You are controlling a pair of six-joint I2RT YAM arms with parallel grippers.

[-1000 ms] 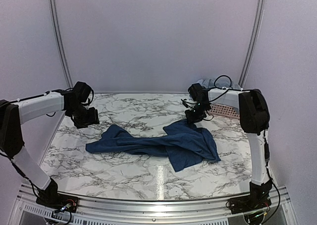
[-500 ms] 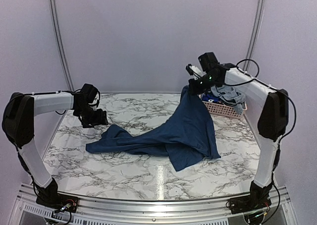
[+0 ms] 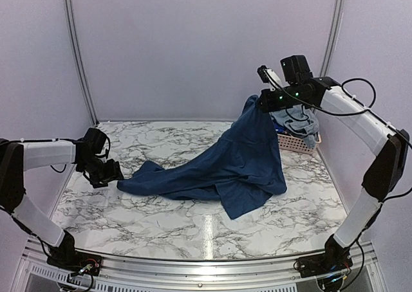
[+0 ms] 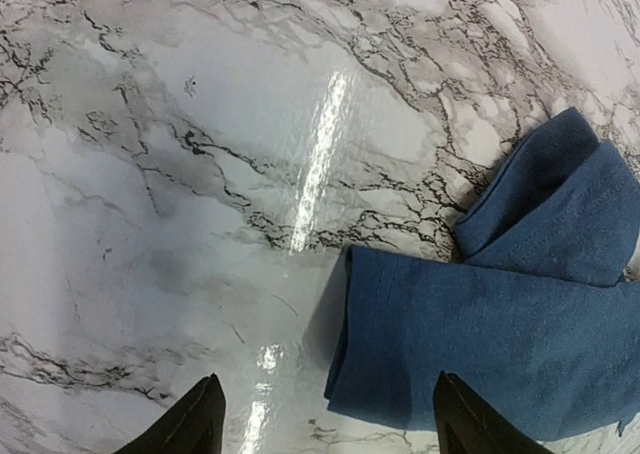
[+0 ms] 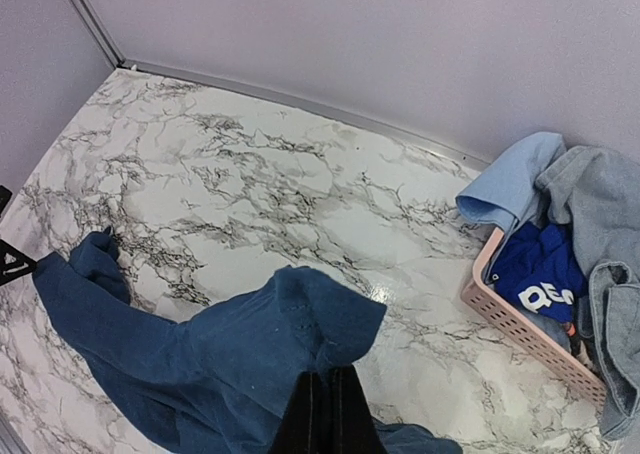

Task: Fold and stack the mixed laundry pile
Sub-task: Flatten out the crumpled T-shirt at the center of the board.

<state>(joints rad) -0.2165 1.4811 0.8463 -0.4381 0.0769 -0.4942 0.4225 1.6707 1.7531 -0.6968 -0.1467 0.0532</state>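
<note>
A dark navy shirt [image 3: 225, 166] hangs from my right gripper [image 3: 257, 100], which is shut on one edge and holds it high above the table; the rest trails down and left across the marble. The right wrist view shows the pinched cloth [image 5: 300, 324] bunched at the closed fingers [image 5: 325, 414]. My left gripper [image 3: 111, 173] is low at the left, open, just beside the shirt's left end [image 4: 480, 324]; that cloth lies between the open fingertips [image 4: 200, 419] without being clamped. The other garments [image 3: 296, 121] of the laundry pile sit in the basket.
A pink perforated basket [image 3: 297, 143] stands at the back right against the wall, holding light-blue, grey-blue and bright-blue garments [image 5: 545, 264]. Purple walls close the back and sides. Bare marble table top [image 3: 167, 221] lies in front of the shirt.
My right gripper closed on the shirt's edge and lifted it up and to the right. My left arm dropped and moved nearer, to the shirt's left end.
</note>
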